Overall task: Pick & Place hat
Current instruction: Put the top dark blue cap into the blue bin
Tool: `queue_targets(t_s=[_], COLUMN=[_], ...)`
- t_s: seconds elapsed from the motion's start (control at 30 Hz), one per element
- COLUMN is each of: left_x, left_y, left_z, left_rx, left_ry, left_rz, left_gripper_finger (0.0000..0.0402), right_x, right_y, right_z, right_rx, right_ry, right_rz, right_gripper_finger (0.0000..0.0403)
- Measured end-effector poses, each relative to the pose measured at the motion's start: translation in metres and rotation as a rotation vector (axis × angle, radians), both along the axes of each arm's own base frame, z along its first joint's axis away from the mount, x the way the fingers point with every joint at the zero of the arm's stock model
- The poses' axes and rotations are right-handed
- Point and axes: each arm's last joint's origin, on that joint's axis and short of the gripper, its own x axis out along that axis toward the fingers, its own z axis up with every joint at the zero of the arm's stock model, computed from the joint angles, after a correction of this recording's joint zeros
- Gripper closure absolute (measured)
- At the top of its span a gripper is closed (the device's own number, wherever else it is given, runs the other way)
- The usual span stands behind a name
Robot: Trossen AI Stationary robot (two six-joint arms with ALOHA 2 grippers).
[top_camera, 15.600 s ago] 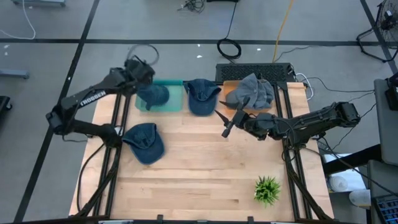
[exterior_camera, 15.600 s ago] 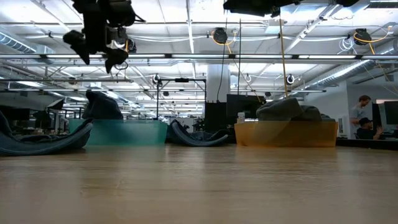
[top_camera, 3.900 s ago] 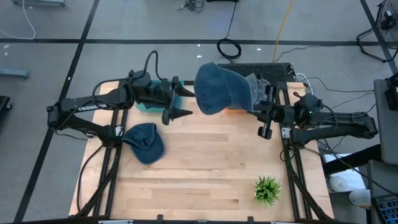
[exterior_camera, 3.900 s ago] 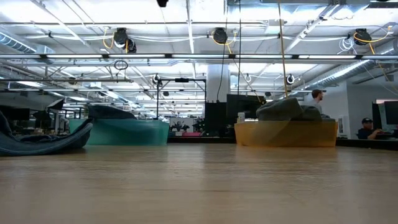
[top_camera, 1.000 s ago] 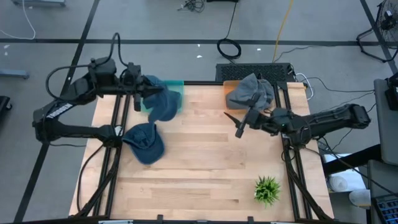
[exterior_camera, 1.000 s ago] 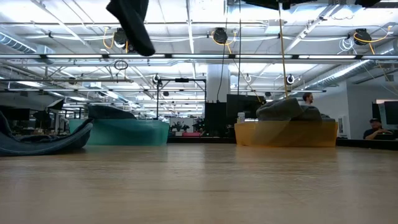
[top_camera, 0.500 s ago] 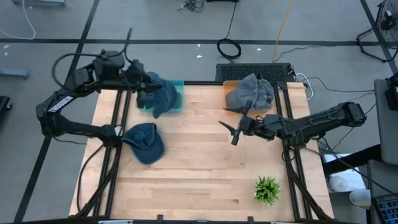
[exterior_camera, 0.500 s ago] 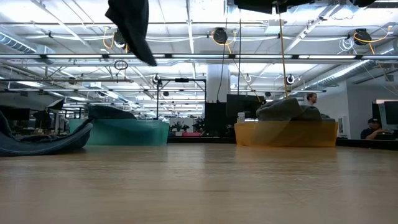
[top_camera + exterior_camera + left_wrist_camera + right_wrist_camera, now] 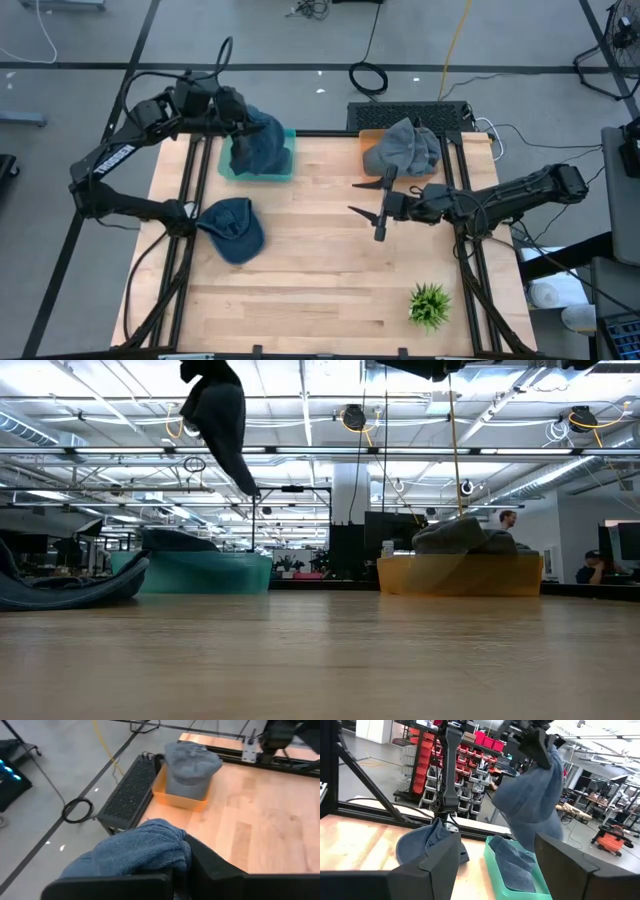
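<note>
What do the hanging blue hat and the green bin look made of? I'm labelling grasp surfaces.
The soft blue fabric hat, held by the left pincer, droops in folds: likely matte denim or cotton. The translucent teal bin looks like smooth, rigid plastic.

Bright, even overhead light
Ceiling lights point(image 9: 352, 417) glare in low view; table point(image 9: 320, 660) foreground soft; shadows faint.

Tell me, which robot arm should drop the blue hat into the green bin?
The left. Its left gripper already holds the blue hat above the green bin; the right gripper is open mid-table.
</note>
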Motion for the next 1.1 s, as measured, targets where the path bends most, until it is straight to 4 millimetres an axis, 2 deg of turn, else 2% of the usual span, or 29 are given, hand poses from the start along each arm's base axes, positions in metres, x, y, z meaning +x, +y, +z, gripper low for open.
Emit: queue_targets(t_s=[0.33, 0.57, 0.8, 1.1], left_x=[-0.011, -0.006, 0.007, 0.034], left_y=[0.014, 0.023, 0.034, 0.049], left_z=[-0.002, -0.013, -0.025, -0.052], left_rx=[0.083, 0.128, 0.133, 0.088], left_ry=[0.080, 0.209, 0.288, 0.399], left_rz=[0.120, 0.121, 0.100, 0.009], left_gripper_finger=[0.0381, 0.0381, 0.0381, 0.0381], right_x=[0.000, 0.000, 0.000, 0.000], right_y=[0.000, 0.000, 0.000, 0.000], right_z=[-0.001, -0.001, -0.002, -0.003], right_rx=[0.019, 0.034, 0.030, 0.028], right_ry=[0.005, 0.006, 0.016, 0.028], right_rz=[0.000, 0.001, 0.000, -0.001], right_gripper_finger=[0.0163, 0.0163, 0.0163, 0.0163])
